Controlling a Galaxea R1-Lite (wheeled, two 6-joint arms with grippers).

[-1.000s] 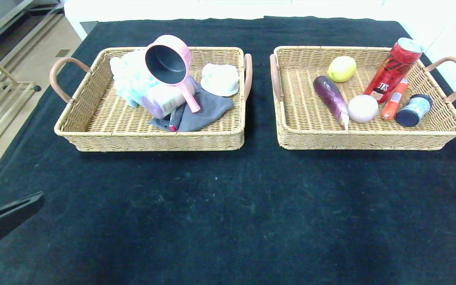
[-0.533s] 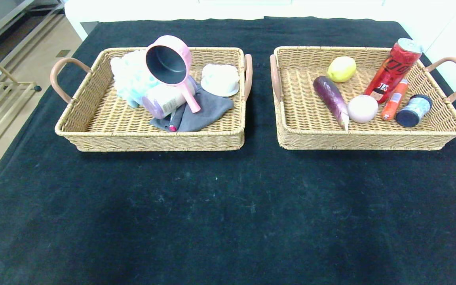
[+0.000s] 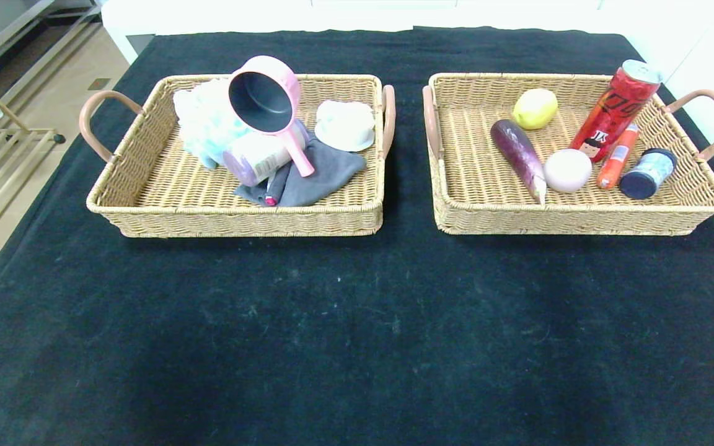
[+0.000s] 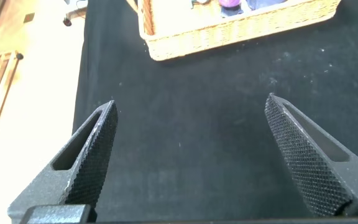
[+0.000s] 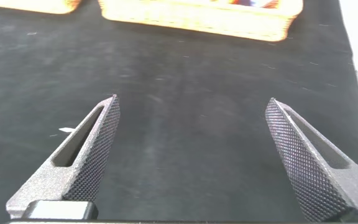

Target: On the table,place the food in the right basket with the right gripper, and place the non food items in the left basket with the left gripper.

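The left basket (image 3: 146, 186) holds the light-blue bath pouf (image 3: 199, 127), the lilac bag roll (image 3: 256, 158) and the pink saucepan (image 3: 267, 99), tipped on its side on top of them. The right basket (image 3: 475, 192) holds the red soda can (image 3: 614, 111) leaning on the far wall, the purple eggplant (image 3: 518, 152) and the pale pink ball (image 3: 568, 170). Neither arm shows in the head view. My left gripper (image 4: 191, 107) is open and empty over bare black cloth, short of the left basket (image 4: 229, 37). My right gripper (image 5: 192, 102) is open and empty over the cloth, short of the right basket (image 5: 197, 18).
The left basket also holds a grey cloth (image 3: 326, 173) and a white cup-like item (image 3: 344, 124). The right basket also holds a yellow lemon (image 3: 535, 108), an orange tube (image 3: 617, 156) and a small dark-lidded jar (image 3: 647, 173). The black cloth (image 3: 357, 334) covers the whole tabletop.
One second ago the left gripper's black finger showed at the lower left of the head view; it has drawn back out of that view. Nothing in the baskets has moved.
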